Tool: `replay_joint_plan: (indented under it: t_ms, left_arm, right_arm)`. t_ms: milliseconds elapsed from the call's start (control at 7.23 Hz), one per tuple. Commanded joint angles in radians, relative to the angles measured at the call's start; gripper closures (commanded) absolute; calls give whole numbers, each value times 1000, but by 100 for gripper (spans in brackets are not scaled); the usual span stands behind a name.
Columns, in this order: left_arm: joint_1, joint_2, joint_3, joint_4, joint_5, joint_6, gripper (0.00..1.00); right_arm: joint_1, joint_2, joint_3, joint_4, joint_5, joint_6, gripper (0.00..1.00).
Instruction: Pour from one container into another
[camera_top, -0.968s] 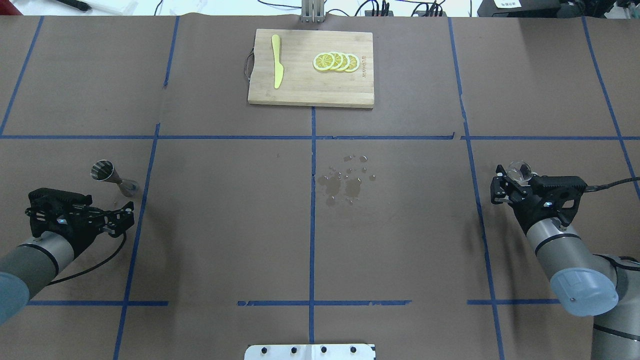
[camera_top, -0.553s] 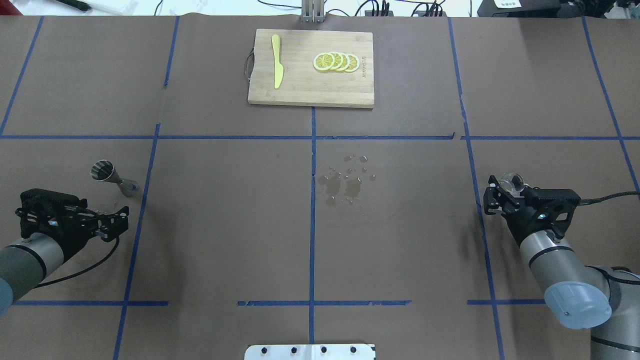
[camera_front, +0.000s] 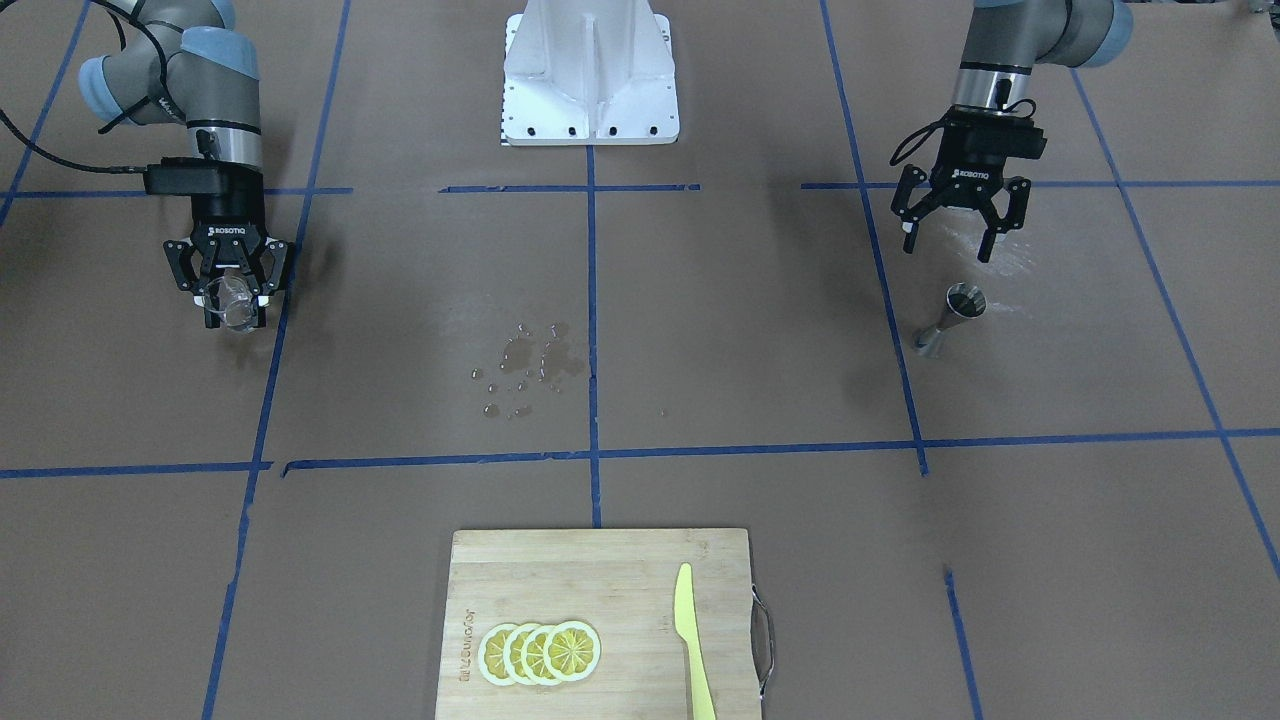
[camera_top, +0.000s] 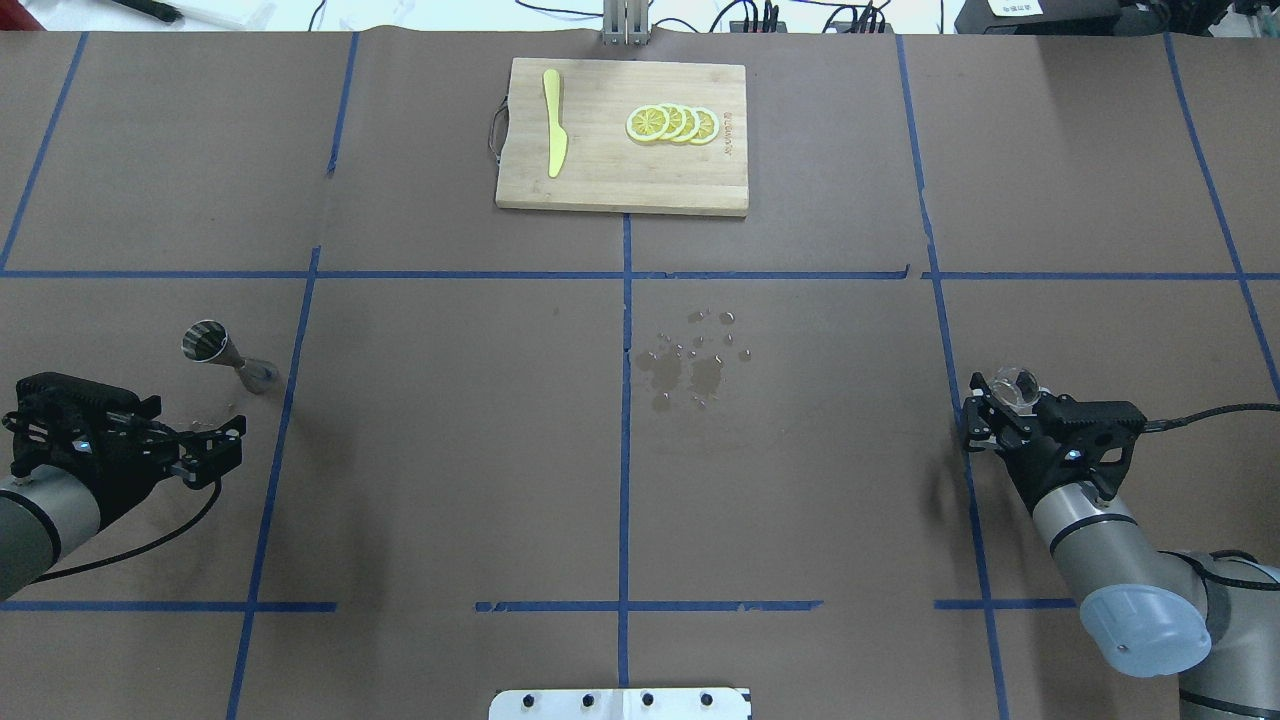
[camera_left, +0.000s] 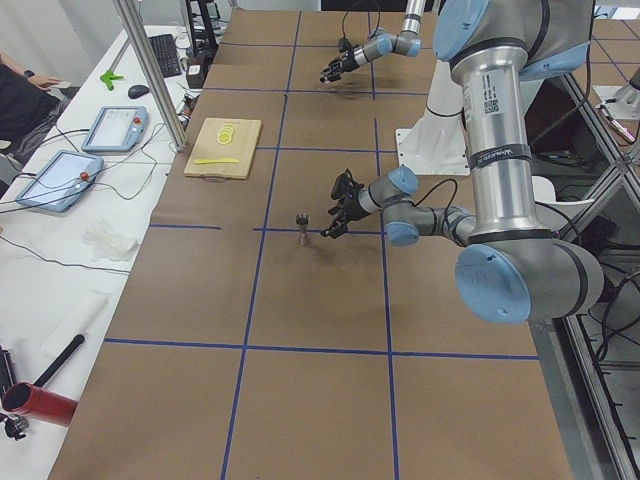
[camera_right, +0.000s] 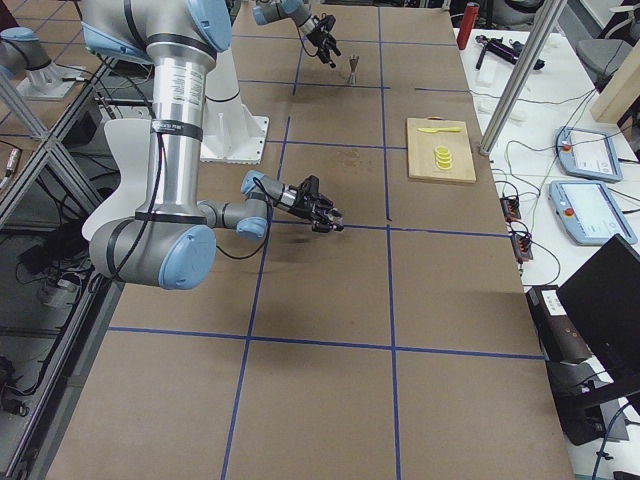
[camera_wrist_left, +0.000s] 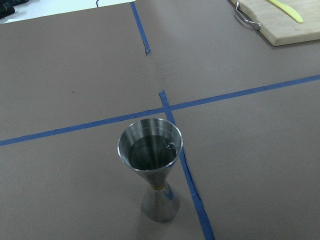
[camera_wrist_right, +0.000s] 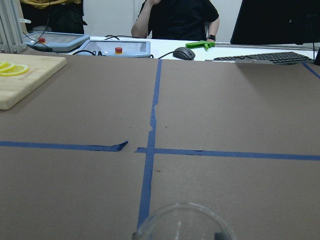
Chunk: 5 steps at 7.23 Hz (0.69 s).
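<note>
The steel hourglass jigger (camera_top: 215, 347) stands upright on the brown paper at the table's left, also seen from across the table (camera_front: 950, 318). In the left wrist view the jigger (camera_wrist_left: 151, 162) has liquid in its upper cup. My left gripper (camera_top: 222, 450) hangs open and empty behind it, a short way apart; its fingers are spread in the front view (camera_front: 947, 245). At the table's right, my right gripper (camera_top: 1000, 402) is shut on the small clear glass (camera_top: 1017, 385), held above the paper (camera_front: 232, 300). Only the glass's rim (camera_wrist_right: 182, 222) shows in the right wrist view.
A wooden cutting board (camera_top: 600, 180) with lemon slices (camera_top: 672, 123) and a yellow knife (camera_top: 553, 120) lies at the far centre. Spilled droplets (camera_top: 690, 365) wet the paper mid-table, and a wet patch (camera_front: 985, 255) lies near the jigger. A person (camera_wrist_right: 175, 20) sits beyond the far edge.
Both arms have drawn back toward the robot's base. The open left gripper has moved farther from the jigger. The right gripper has carried the glass back with it.
</note>
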<state>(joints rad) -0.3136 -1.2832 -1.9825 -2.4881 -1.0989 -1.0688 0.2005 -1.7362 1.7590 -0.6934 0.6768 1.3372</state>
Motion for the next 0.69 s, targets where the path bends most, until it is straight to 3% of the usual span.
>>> replay_joint_plan:
  t_ms: [0,277,415,553]
  left_arm:
    - [-1,2,1,0,-1,1,0]
    - [-2,2,5,0,-1,3,0]
    - [-4,2,5,0,-1,3,0]
    - [-7,2,4,0,-1,3,0]
  right_arm:
    - [-15,1,-22,0,0,0,65]
    - [-21,0,-23,0,0,-1,53]
    - [-21,1,-23,0,1,-1,41]
    - [-21,1,-21,0,1,-1,22]
